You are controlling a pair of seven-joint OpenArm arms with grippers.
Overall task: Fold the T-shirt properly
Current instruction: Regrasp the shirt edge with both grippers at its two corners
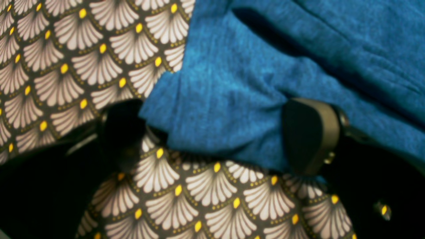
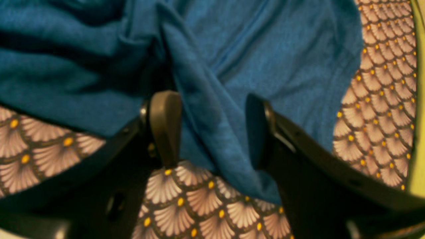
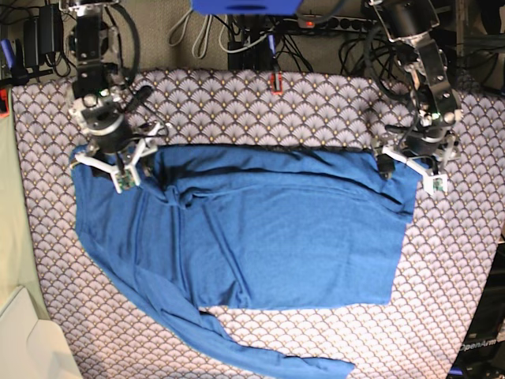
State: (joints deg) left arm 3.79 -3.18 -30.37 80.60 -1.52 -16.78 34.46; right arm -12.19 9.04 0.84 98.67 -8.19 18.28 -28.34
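The left gripper (image 1: 212,139) stands wide, its fingers straddling a corner of the blue shirt (image 3: 260,229) at the cloth's far edge, not pinching it. The right gripper (image 2: 212,132) has a bunched fold of the shirt between its half-spread fingers; whether they grip it I cannot tell. The shirt lies spread on the patterned tablecloth (image 3: 442,260), one sleeve trailing toward the near edge.
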